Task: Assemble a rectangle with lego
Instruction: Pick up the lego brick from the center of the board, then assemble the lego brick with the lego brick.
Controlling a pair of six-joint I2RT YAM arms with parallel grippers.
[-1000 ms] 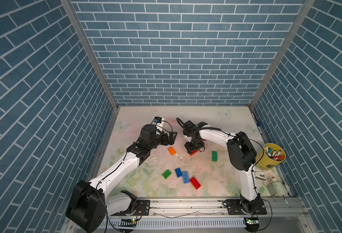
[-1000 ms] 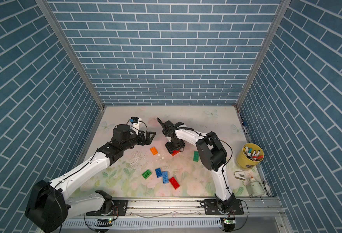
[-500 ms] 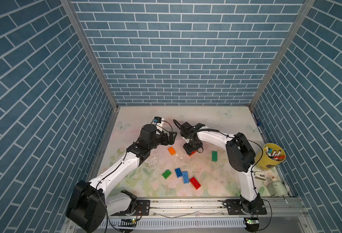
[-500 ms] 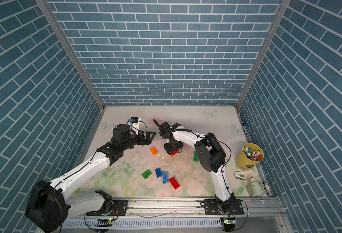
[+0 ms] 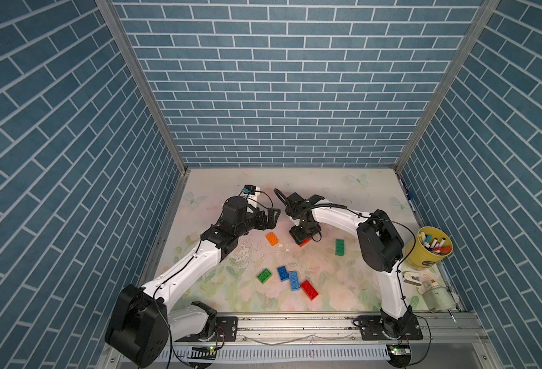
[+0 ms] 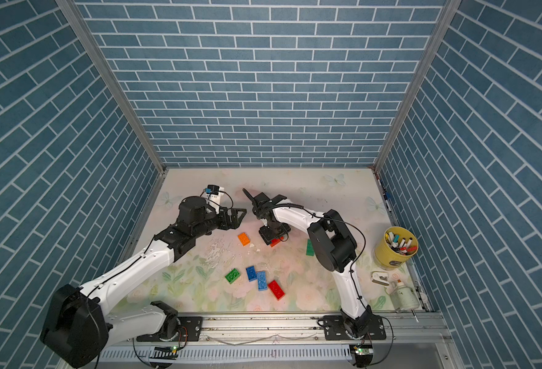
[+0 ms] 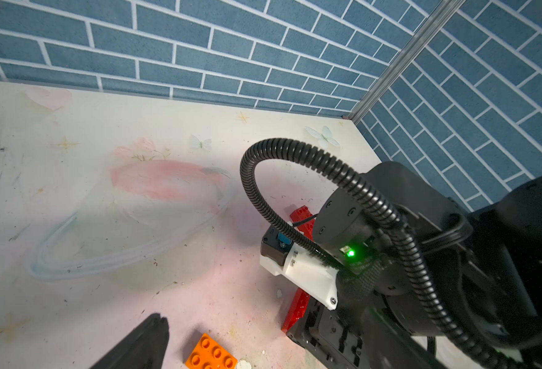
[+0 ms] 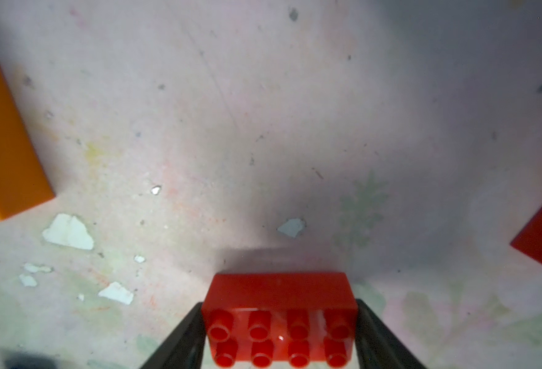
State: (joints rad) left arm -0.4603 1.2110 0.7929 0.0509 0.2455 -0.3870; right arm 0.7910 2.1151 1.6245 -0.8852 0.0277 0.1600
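Floral-print tabletop, scuffed and flaked with white chips, enclosed by blue brick-pattern walls. Right gripper clamps a red brick by both sides, beside the orange brick. Left gripper spread wide, empty. Other bricks lie scattered loose on the surface.

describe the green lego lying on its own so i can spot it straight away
Start at the yellow marker cup and cross the right arm's black elbow. Just past it a green brick lies flat on the floral mat. Unlike the other green brick, which sits beside the blue bricks, it lies alone.
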